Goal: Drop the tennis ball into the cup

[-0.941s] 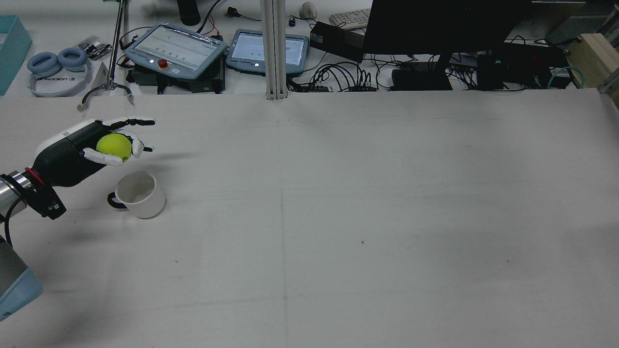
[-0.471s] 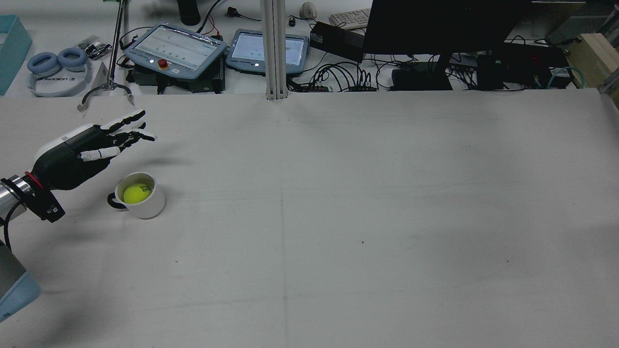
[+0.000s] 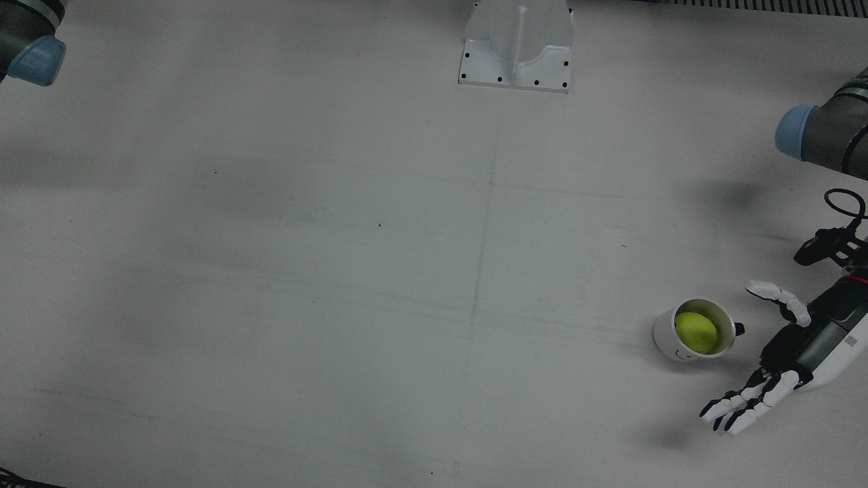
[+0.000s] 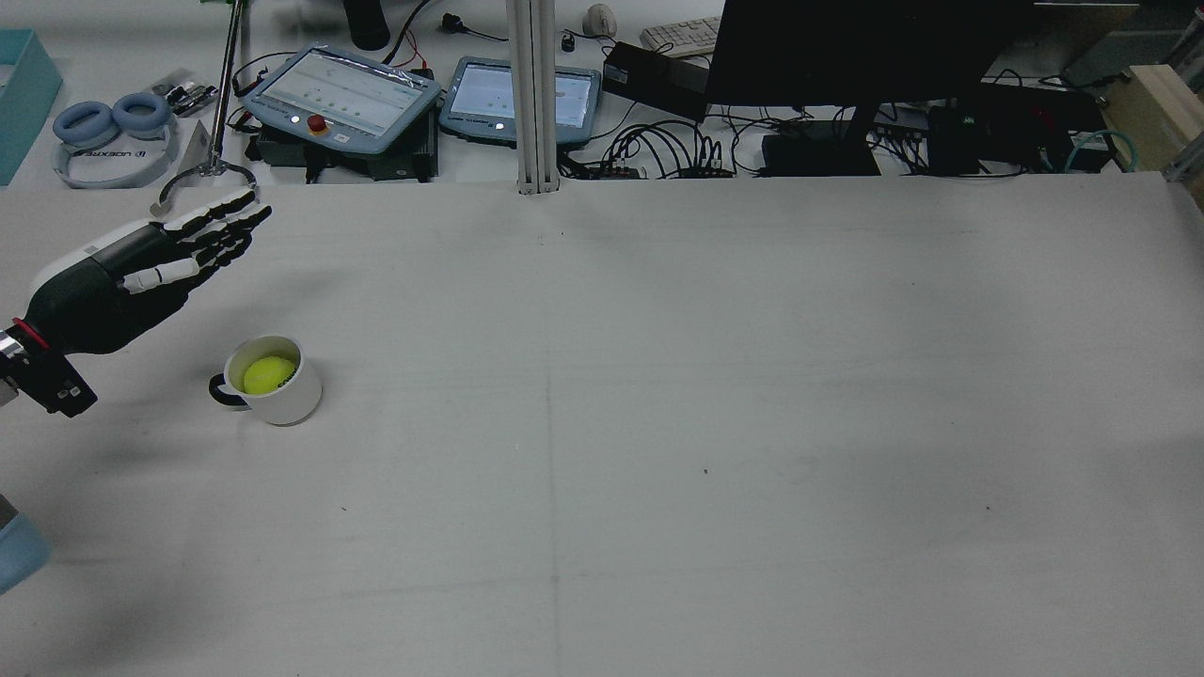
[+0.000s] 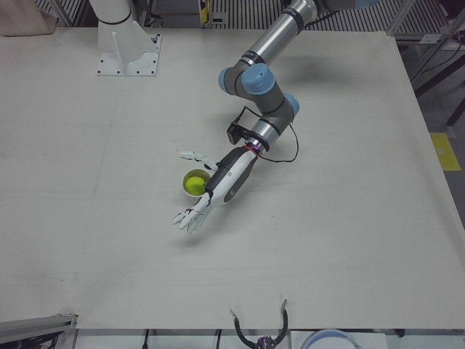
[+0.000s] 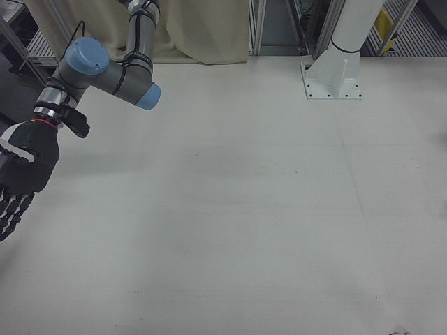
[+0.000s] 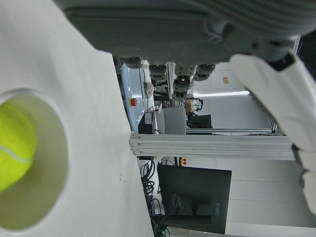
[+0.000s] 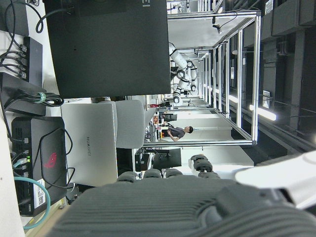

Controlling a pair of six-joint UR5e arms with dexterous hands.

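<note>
On the white table (image 4: 658,376), left of frame, the left hand (image 4: 141,273) hovers flat and empty beside the cup (image 4: 273,381) with the tennis ball (image 4: 268,373); the right hand (image 6: 21,178) seems spread too.

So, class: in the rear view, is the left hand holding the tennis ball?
No: the tennis ball sits inside the cup, and the left hand is open, apart from it.

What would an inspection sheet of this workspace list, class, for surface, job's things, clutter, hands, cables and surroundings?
Surface: pale grey table, faint dark specks.
Job's things: yellow-green tennis ball inside white cylindrical mug; mug upright.
Clutter: nothing seen on the table.
Hands: left hand open, empty, beside mug, not touching; right hand empty, fingers extended.
Cables: black cable loop at left wrist; tangled leads beyond far edge.
Surroundings: two grey teach pendants, dark monitor, blue headphones.
</note>
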